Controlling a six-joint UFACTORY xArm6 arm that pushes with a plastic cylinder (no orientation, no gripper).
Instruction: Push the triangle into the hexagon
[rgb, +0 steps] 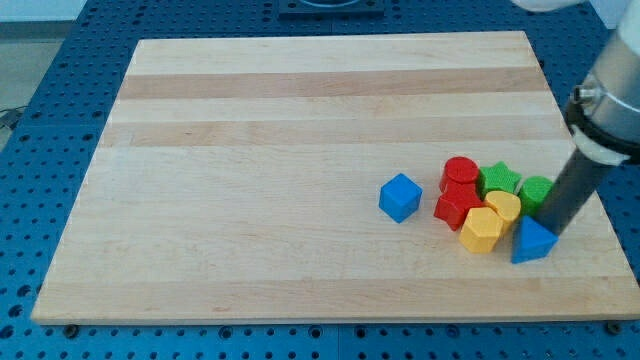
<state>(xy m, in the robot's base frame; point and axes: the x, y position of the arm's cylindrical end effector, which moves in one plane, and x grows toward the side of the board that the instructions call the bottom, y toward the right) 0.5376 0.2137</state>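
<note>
The blue triangle (532, 241) lies near the board's lower right. The yellow hexagon (481, 230) sits just to its left, almost touching it. My tip (553, 232) is at the triangle's upper right edge, touching or nearly touching it. The rod slants up to the view's right.
A cluster sits above the hexagon: a red cylinder (460, 172), a red block (455, 206), a yellow block (503, 206), a green star-like block (498, 179) and a green block (535, 190). A blue cube (400, 197) stands apart to the left. The board's right edge (600, 215) is close.
</note>
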